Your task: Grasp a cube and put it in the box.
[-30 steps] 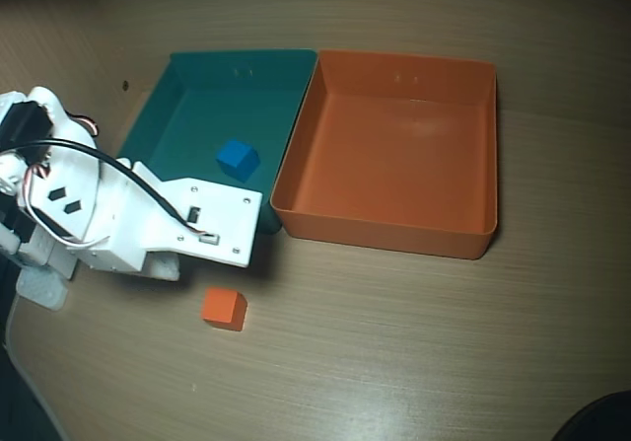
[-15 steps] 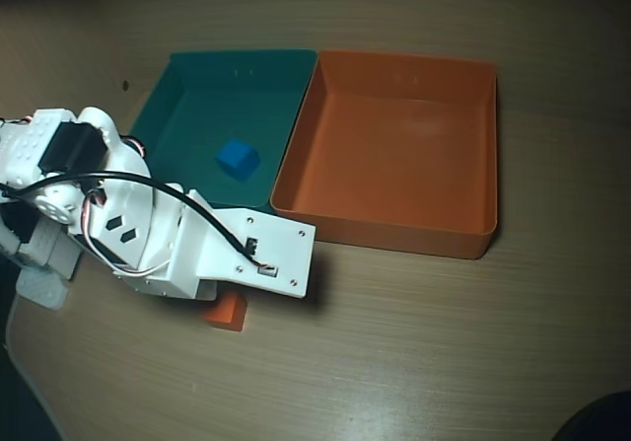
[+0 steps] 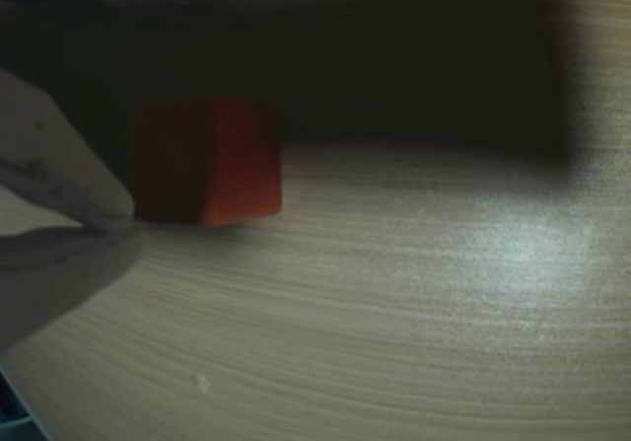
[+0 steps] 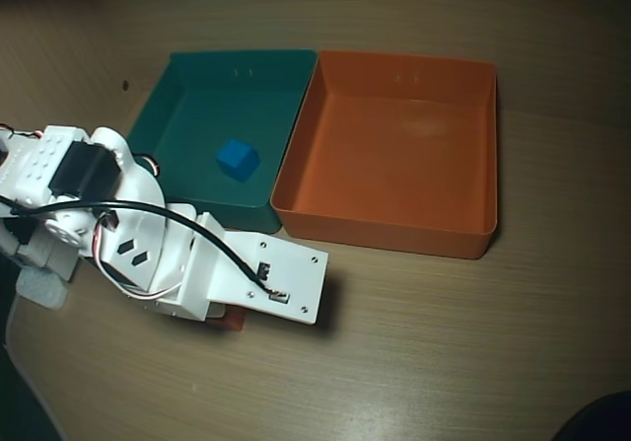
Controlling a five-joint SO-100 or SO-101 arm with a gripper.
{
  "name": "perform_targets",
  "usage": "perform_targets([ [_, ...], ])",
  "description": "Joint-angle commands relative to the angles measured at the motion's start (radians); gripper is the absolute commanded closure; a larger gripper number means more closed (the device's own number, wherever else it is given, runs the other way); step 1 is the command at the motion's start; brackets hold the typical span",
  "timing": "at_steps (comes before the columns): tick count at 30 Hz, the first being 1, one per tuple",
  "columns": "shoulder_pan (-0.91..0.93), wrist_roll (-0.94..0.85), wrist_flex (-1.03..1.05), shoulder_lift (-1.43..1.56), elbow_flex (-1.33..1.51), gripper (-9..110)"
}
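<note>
Your arm has swung down over the orange cube, which still sits on the tabletop near the orange box; the jaws are shut beside it, so the grasp remains pending.

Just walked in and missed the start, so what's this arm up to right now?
The arm is down over the orange cube, which sits on the table beside one white finger; no grip is visible yet. The orange tray is empty. A blue cube lies in the teal tray.
</note>
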Motion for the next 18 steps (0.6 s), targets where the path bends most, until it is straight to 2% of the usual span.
perform_targets([
  [1,0.005,-0.006,0.005,0.021,-0.052,106],
  [18,0.023,-0.006,-0.003,0.037,0.043,106],
])
